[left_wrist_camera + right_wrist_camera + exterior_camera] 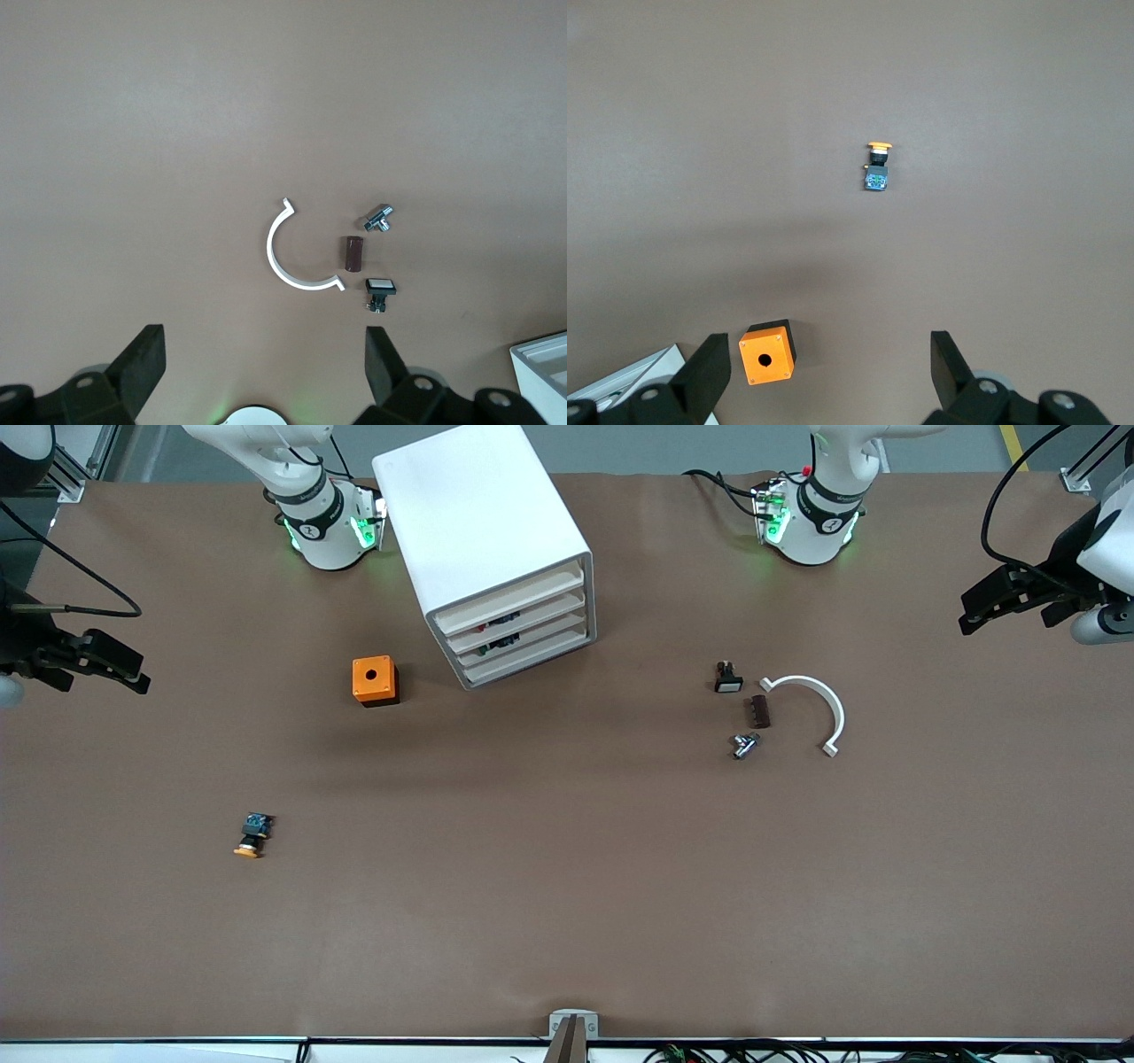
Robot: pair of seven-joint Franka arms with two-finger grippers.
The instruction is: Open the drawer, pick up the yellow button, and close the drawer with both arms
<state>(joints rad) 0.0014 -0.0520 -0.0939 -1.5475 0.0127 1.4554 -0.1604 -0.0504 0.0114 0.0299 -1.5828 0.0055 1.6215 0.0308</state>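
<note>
The white cabinet (478, 514) stands near the robots' bases, and its top drawer (509, 598) is shut like the two below it. The button (252, 835), with orange cap and blue rear block, lies on the bare table toward the right arm's end, nearer the front camera than the cabinet. It also shows in the right wrist view (877, 168). My right gripper (133, 673) hangs open and empty high over the right arm's end of the table (828, 367). My left gripper (974, 611) hangs open and empty over the left arm's end (266, 363).
An orange cube with a round hole (375, 680) sits beside the cabinet (767, 351). Toward the left arm's end lie a black button with a white cap (728, 678), a brown block (760, 711), a metal fitting (744, 745) and a white arc (819, 704).
</note>
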